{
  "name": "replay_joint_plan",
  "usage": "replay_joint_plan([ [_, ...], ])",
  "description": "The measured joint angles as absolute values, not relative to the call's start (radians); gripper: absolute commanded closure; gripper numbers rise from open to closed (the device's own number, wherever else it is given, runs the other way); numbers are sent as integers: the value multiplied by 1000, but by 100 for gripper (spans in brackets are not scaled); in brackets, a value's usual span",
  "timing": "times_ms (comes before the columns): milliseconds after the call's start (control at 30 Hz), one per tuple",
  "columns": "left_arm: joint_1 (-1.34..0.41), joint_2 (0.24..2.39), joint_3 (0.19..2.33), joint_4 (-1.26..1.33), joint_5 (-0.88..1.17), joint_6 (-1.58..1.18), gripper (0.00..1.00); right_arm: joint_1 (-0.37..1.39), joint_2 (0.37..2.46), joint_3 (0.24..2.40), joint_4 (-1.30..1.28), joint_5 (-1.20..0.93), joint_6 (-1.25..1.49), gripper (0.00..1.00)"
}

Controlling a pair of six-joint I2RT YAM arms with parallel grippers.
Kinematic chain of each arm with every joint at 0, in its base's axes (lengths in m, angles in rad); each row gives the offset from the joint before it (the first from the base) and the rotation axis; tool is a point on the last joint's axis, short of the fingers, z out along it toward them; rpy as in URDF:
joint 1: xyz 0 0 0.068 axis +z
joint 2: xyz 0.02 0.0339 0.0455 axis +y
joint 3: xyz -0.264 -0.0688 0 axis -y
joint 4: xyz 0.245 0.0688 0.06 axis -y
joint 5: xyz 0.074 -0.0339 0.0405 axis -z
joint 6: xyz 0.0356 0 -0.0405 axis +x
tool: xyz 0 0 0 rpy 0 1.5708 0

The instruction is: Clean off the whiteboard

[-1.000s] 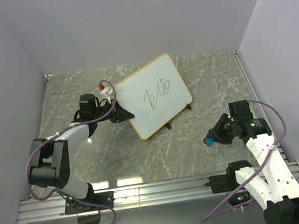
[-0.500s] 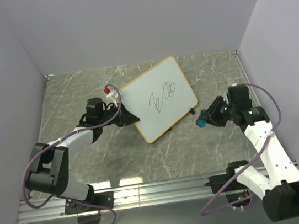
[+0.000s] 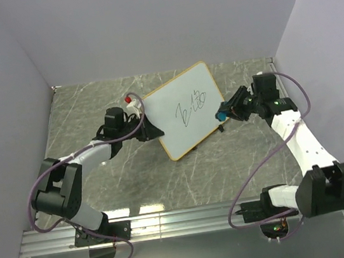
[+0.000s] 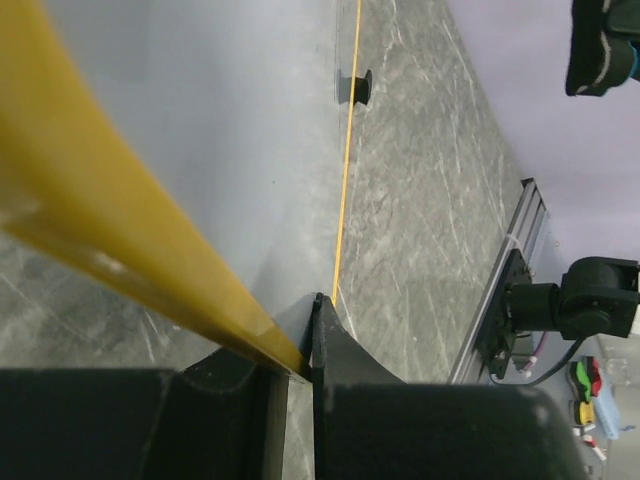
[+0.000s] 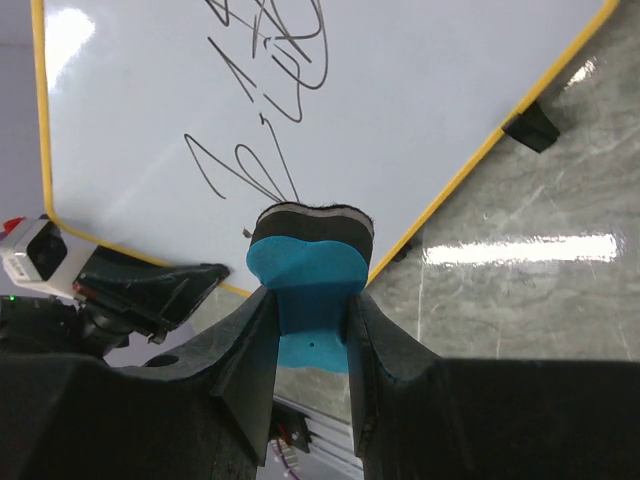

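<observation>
The whiteboard [image 3: 185, 110], white with a thin orange frame and black scribbles, stands tilted in the middle of the table. My left gripper [image 3: 150, 132] is shut on its left edge; in the left wrist view the orange frame [image 4: 110, 230] runs between my fingers. My right gripper [image 3: 223, 112] is shut on a blue eraser [image 3: 221, 115] with a dark felt face, held just off the board's right edge. In the right wrist view the eraser [image 5: 308, 275] sits squeezed between my fingers, with the board [image 5: 420, 110] and its scribbles right in front of it.
The grey marble table [image 3: 241, 164] is walled in by pale panels at the back and both sides. An aluminium rail [image 3: 185, 220] runs along the near edge. Two black feet of the board [image 5: 530, 125] rest on the table.
My right gripper has swung up and left with the eraser, from the table's right front to the board's right edge. My left gripper has shifted the board slightly to the right.
</observation>
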State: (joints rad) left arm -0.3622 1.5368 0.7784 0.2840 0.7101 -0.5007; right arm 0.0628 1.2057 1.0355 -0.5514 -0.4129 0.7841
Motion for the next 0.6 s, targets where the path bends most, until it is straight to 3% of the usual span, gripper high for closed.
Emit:
replay_joint_plan([
  [600,-367,1663,1045,61,736,-333,100,165,1408,1172,-502,-393,792,100],
])
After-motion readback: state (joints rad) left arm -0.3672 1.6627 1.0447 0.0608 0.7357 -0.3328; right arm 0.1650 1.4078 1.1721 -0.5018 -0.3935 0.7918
